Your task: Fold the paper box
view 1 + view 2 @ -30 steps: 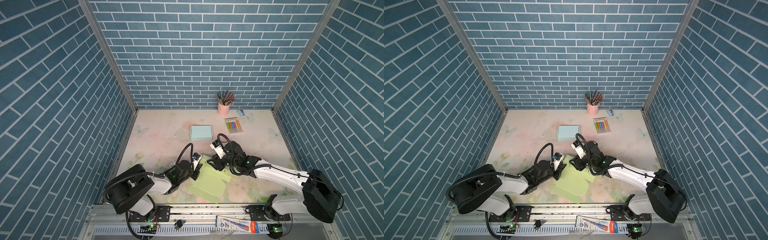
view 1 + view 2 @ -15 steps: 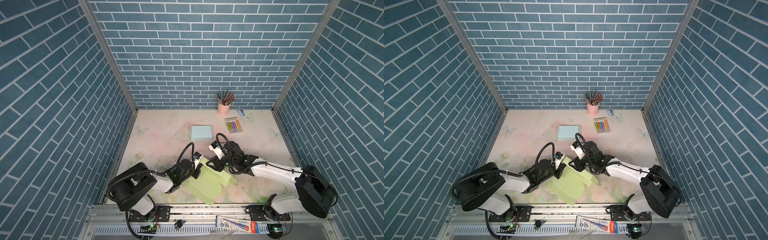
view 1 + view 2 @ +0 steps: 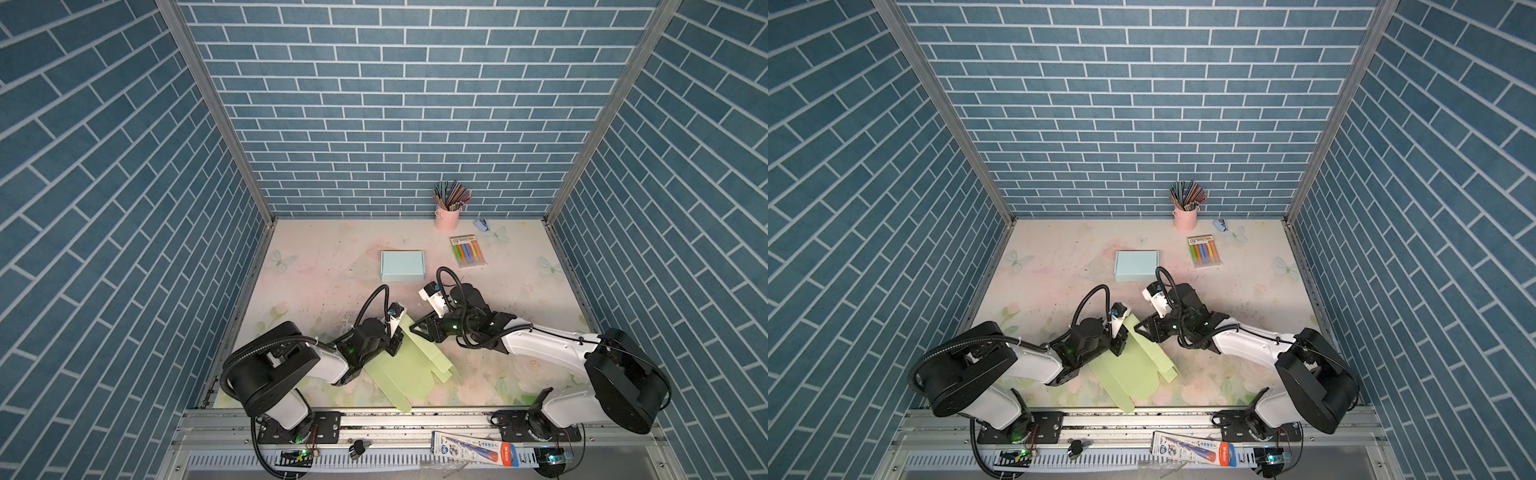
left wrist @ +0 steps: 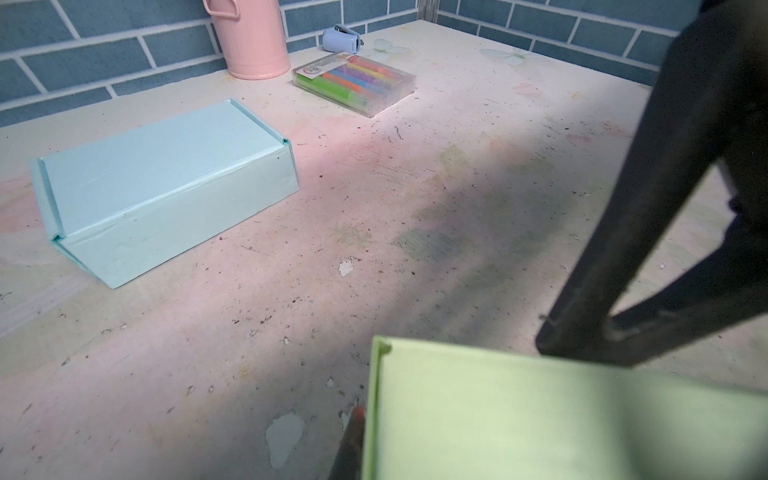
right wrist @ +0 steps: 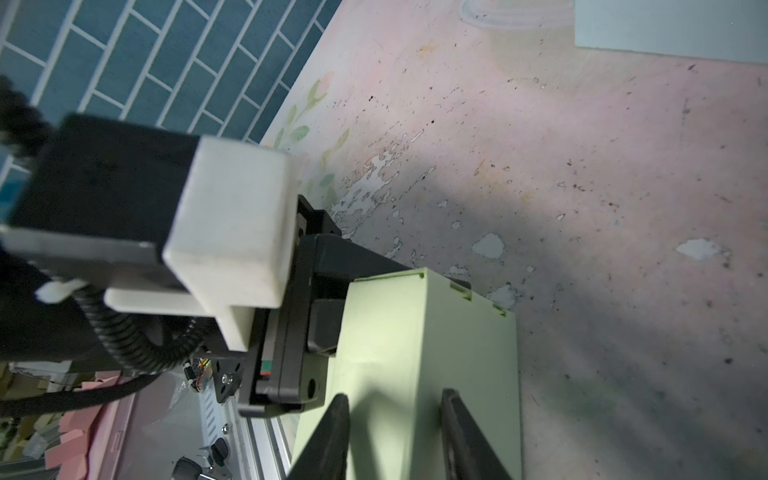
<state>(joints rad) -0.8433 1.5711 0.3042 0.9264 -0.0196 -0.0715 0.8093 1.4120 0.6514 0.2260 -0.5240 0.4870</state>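
Green paper box (image 3: 401, 370) laid near-centre, mostly flat; one far flap (image 5: 424, 353) raised, other panels not yet folded. Flap pinched by left gripper (image 3: 395, 338), jaws narrow. Right gripper (image 3: 415, 328) held part-open beside flap, nothing gripped.

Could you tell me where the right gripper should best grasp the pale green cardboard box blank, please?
Probably the raised end panel of the pale green cardboard box blank, approached from the right: it stands off the table, so jaws can straddle it, and the left gripper pinches its left side. The open right gripper faces it.
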